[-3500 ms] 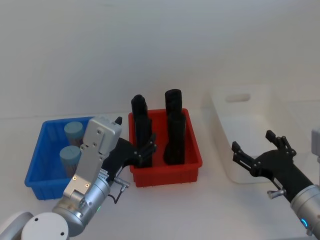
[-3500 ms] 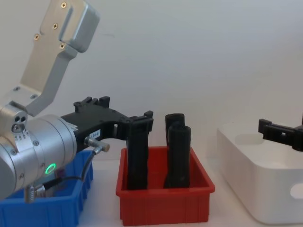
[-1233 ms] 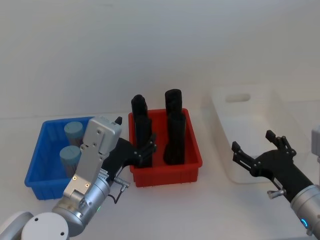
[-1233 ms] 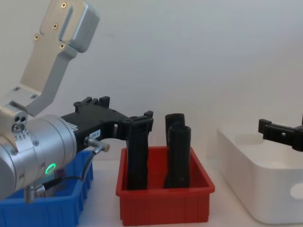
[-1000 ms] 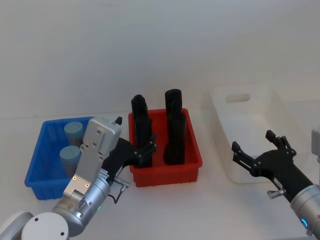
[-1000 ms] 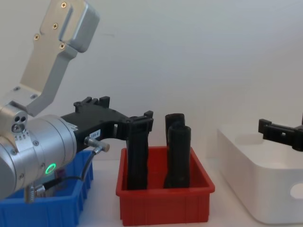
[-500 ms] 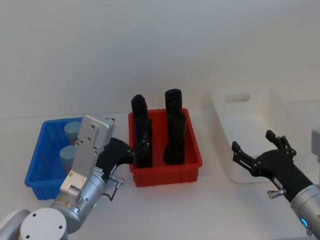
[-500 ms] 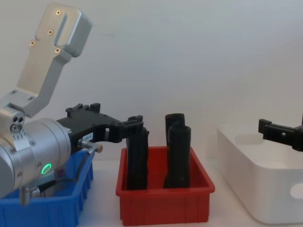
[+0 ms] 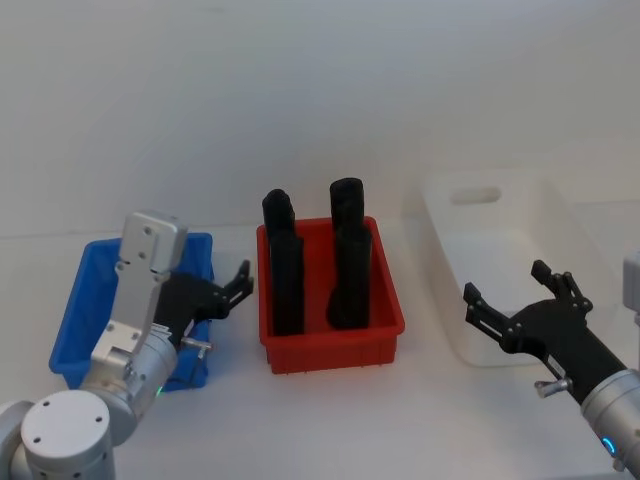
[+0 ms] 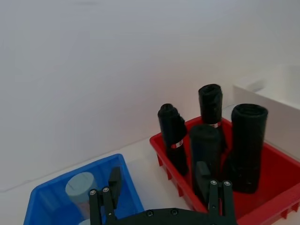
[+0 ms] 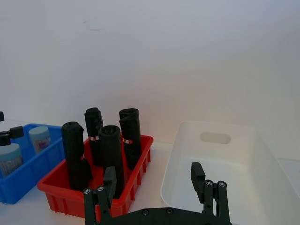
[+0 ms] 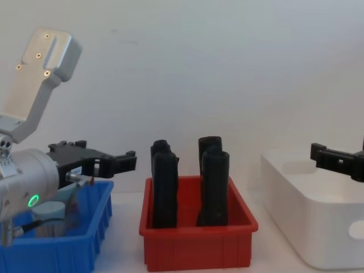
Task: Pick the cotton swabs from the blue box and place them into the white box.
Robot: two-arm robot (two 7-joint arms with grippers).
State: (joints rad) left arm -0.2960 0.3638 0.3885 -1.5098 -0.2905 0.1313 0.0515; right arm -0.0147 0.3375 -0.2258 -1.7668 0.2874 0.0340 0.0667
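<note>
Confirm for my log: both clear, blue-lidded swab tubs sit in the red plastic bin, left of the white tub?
No: the right wrist view shows both clear, blue-lidded swab tubs in the blue ribbed bin, left of the white tub.

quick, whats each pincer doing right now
Left pincer: open, holding nothing, by the blue box's right edge.
Right pincer: open, holding nothing, at the white box's near end.

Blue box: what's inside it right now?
Two cotton swab tubs stand upright inside the blue box. In the head view the left gripper and its arm hide most of the floor, so anything else there cannot be seen.
</note>
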